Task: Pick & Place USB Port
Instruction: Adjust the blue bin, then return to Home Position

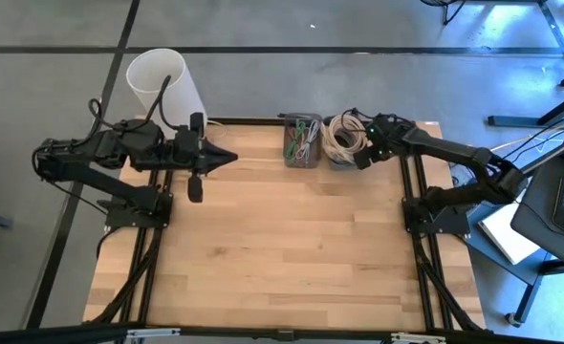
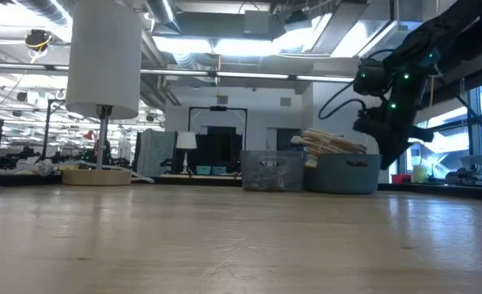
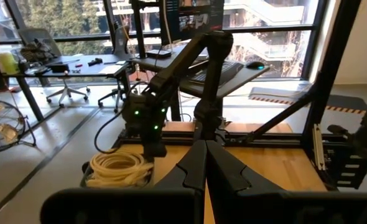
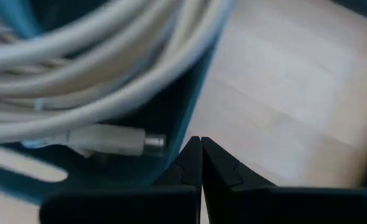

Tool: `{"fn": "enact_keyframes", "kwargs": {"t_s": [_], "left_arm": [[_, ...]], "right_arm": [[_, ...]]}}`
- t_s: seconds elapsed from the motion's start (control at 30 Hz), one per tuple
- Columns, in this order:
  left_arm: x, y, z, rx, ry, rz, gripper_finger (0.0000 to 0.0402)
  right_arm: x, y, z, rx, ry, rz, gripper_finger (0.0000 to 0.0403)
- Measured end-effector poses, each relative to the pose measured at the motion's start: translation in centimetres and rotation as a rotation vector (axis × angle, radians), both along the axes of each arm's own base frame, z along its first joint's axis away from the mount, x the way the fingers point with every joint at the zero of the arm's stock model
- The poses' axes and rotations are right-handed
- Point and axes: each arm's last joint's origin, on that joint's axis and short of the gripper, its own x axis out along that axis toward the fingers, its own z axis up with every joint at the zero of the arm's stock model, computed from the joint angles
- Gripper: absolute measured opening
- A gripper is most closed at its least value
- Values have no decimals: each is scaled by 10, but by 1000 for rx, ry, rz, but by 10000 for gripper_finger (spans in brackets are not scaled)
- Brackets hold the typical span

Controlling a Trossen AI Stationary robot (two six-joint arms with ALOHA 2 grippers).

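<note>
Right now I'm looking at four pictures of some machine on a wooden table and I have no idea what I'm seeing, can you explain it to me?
These are two dark robot arms at a pale wooden table. One picture looks straight down, one looks level across the tabletop, and two come from cameras on the arms' wrists. At the table's far edge stand a dark mesh bin of small coloured items and a dark bin of coiled cream cables; a lamp with a white cylindrical shade stands at the far left corner. The left claw is shut, empty, above the table's far left part. The right claw is shut, empty, right beside the cable bin, near a cream cable plug. Nothing is held.
</note>
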Motion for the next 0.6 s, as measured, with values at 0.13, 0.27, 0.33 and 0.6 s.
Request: {"fn": "enact_keyframes", "kwargs": {"t_s": [0.13,0.27,0.33,0.6], "left_arm": [[-2,-1,1,5,-4,-3,2],[-2,0,1,5,-6,-1,3],[-2,0,0,6,0,-1,2],[-3,1,-4,-1,49,35,2]], "right_arm": [[9,1,3,-13,-88,11,0],[9,2,3,-11,-83,13,0],[6,3,4,-38,-35,-8,0],[-9,23,85,-411,-138,-62,0]]}}
